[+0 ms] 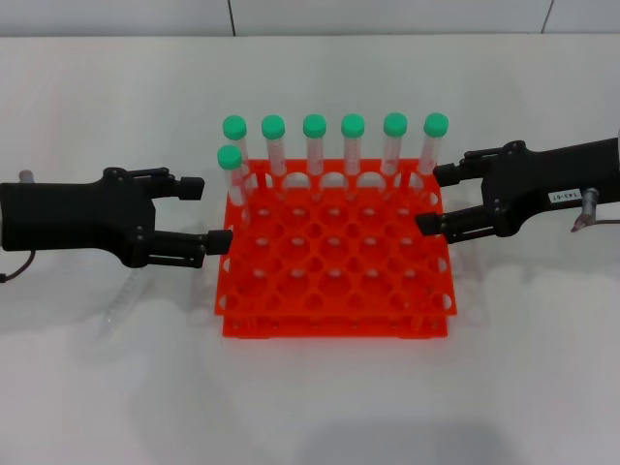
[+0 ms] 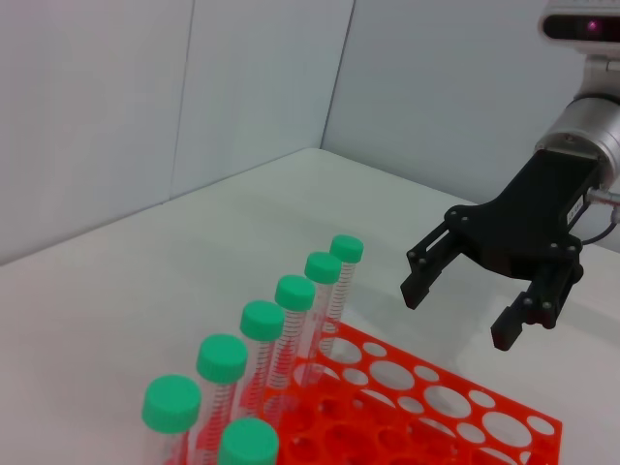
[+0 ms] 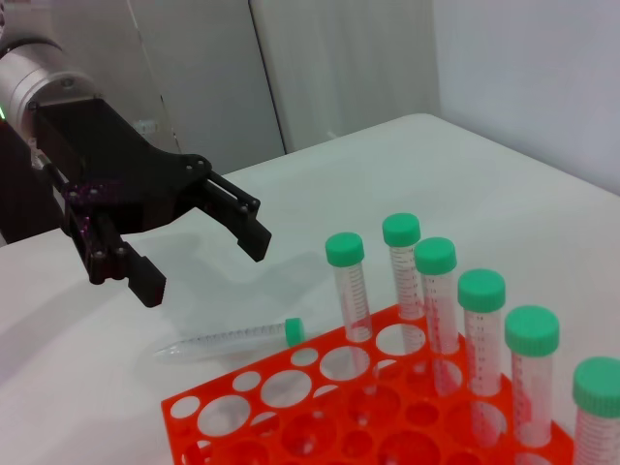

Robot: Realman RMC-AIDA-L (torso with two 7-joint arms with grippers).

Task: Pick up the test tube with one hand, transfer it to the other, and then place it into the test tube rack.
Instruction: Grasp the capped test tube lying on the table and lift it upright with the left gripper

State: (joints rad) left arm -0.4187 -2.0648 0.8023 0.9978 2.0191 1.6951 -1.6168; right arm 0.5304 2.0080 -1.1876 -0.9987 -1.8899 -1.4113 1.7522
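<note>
From the head view, the test tube rack (image 1: 336, 262) sits mid-counter with seven green-capped tubes upright along its far rows, while the test tube (image 1: 124, 295) to be moved lies flat on the counter just off the rack's left side, beneath the left gripper (image 1: 205, 215). That gripper hovers level, pointing at the rack with fingers spread wide and empty; the right gripper (image 1: 438, 199), the labelled one, mirrors it at the rack's right edge, likewise wide and empty. To start well, the left arm should likely pitch down and close across the tube's middle, square to its length, so it does not roll. The left wrist view shows the right gripper (image 2: 473, 302) held above the rack's far corner. The right wrist view shows the lying tube (image 3: 232, 339) with its cap toward the rack and the left gripper (image 3: 199, 260) above it.
</note>
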